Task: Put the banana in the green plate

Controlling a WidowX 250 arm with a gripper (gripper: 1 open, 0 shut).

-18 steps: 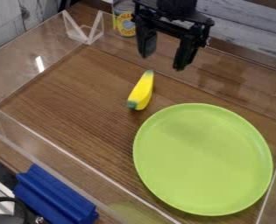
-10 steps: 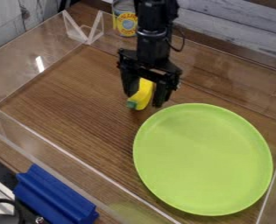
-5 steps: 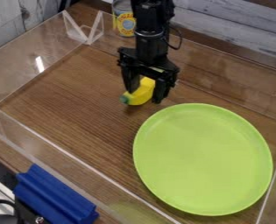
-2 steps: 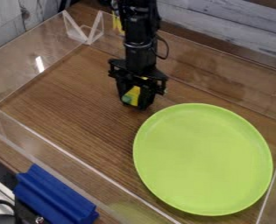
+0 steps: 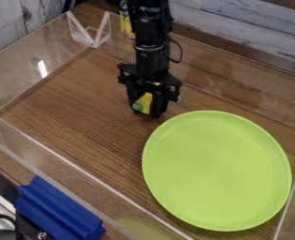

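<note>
Gripping stage: fingers [image 5: 150, 92] closed on banana [image 5: 142, 103]; next called for lifting, then carrying toward green plate's [image 5: 217, 171] centre, at five o'clock.

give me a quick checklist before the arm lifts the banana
- gripper closed on the banana: ok, its fingers stand on either side of it
- banana off the table: cannot tell, the fingers hide much of it
- grip firm enough to lift: cannot tell from this view
- green plate free to take the banana: ok, nothing lies on it
- banana on the plate: not ok, it is beside it
- blue object away from the plate: ok
</note>
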